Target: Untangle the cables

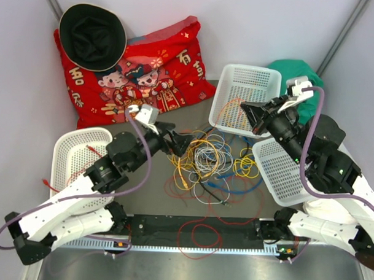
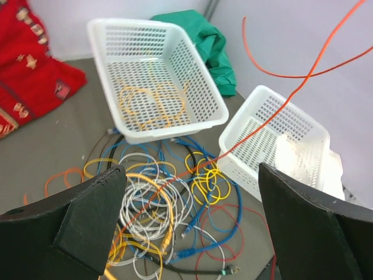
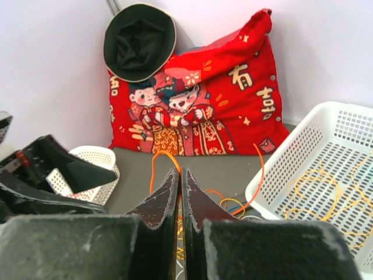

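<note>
The cables (image 1: pixel 205 159) look light, limp and snag-prone, heaped on the table (image 1: pixel 154 203), probably best pinched at a free outer loop; the left gripper (image 2: pixel 192 169) gapes wide and empty, while the right gripper (image 3: pixel 179 175) is clamped on a raised orange cable (image 2: pixel 291 99)

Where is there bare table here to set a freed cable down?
A bare strip lies between the red pillow and the back basket. A smaller patch sits between the cable pile and the right basket. The middle is crowded.
</note>
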You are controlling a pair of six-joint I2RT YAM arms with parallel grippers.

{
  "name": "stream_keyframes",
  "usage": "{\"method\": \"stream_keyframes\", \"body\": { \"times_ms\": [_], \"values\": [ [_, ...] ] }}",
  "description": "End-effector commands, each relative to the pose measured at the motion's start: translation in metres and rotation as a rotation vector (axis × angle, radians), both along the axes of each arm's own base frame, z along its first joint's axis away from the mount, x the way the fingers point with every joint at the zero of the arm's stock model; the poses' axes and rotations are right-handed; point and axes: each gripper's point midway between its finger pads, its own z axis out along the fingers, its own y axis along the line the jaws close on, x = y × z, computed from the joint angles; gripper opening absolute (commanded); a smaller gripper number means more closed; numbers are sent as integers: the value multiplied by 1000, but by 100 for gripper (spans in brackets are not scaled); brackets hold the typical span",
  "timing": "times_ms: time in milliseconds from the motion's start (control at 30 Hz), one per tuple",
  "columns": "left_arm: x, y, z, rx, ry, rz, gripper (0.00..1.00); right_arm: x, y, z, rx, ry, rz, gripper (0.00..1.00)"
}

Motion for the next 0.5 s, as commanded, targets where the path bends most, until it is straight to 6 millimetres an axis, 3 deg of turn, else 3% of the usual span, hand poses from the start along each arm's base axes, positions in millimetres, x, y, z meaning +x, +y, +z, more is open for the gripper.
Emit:
{"method": "stream_keyframes", "body": {
  "times_ms": [0, 300, 467],
  "values": [
    [4, -26, -6, 44, -138, -101, 99, -8, -6, 22, 53, -16, 19, 0],
    [10, -36, -47, 178, -244, -132, 99, -7, 1, 21, 25, 16, 36, 0],
    [22, -48, -59, 255, -277, -137, 96, -8, 9, 21, 25, 26, 66, 0]
  ]
}}
